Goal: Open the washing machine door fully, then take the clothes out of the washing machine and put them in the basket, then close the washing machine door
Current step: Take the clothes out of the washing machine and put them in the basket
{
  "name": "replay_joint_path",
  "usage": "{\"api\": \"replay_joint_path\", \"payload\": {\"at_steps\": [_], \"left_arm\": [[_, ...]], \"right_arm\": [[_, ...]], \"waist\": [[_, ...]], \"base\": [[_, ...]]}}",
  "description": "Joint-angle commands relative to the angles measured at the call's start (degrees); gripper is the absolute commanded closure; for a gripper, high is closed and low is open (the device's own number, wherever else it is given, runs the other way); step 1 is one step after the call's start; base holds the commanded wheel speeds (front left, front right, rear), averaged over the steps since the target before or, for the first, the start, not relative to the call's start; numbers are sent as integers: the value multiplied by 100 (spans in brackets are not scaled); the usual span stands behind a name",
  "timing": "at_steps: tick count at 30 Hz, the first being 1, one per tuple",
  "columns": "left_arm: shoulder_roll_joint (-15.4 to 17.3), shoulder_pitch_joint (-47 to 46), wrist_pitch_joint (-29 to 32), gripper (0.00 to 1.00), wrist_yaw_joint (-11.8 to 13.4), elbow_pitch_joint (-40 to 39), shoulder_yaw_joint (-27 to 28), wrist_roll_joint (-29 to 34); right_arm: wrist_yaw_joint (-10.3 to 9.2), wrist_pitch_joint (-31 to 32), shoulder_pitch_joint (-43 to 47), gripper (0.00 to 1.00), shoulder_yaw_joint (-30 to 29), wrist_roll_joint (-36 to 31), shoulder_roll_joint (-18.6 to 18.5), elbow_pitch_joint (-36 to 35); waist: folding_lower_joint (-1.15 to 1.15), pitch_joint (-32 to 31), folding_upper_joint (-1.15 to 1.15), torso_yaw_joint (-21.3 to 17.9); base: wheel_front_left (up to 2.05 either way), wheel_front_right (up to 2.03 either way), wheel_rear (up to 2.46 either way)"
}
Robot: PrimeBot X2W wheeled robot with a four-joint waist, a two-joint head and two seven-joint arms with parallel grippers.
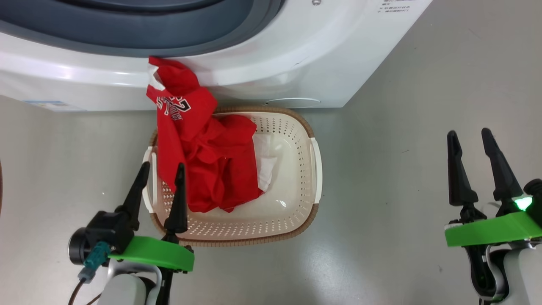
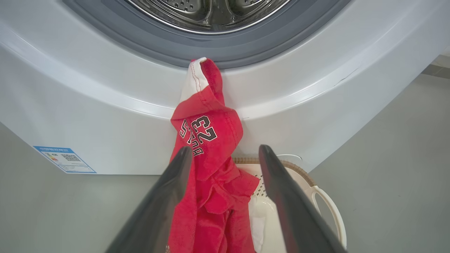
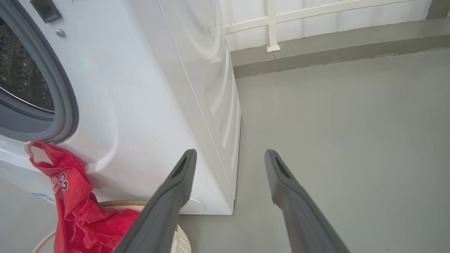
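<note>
The clothes (image 1: 203,156) hang from the washer's (image 1: 275,72) grey ring (image 2: 225,52) down into the basket (image 1: 292,169), which sits on the floor (image 1: 381,212) against the washer's front. The left gripper (image 1: 163,165) gapes wide and empty over the basket's left rim. The right gripper (image 1: 469,132), also wide and empty, is well apart.

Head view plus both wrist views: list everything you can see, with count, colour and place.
washing machine: one, white, behind the basket
rubber ring: one, grey, around the steel drum
label: one, blue, low on the machine's front
clothes: count unclear, red with white patches, hanging from the ring's lower edge into the basket
basket: one, cream with brown rim, on the floor before the machine
floor: one, grey, all around
left gripper: one, dark fingers, open and empty, over the basket's left end
right gripper: one, dark fingers, open and empty, over the floor right of the basket
</note>
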Motion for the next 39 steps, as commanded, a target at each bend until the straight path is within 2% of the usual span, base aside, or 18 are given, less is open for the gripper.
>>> {"api": "replay_joint_path", "payload": {"at_steps": [1,12,21,34,39], "left_arm": [[143,158,-28,0,56,-184,149,16],[143,123,-28,0,91,-206,96,30],[143,-490,-28,0,-19,235,55,102],[143,-2349,-28,0,-8,1842,150,-130],[143,-2850,-28,0,29,2483,310,3]], "right_arm": [[36,-36,162,0,97,-17,-38,-114],[36,-36,145,0,118,-16,-22,-111],[36,-36,77,0,116,-16,-8,-138],[36,-36,-124,0,168,0,28,-140],[36,-36,-165,0,155,7,48,-159]], "waist": [[0,0,0,4],[0,-4,0,-30],[0,141,0,-31],[0,386,0,-163],[0,461,0,-216]], "base": [[0,0,0],[0,0,0],[0,0,0],[0,0,0],[0,0,0]]}}
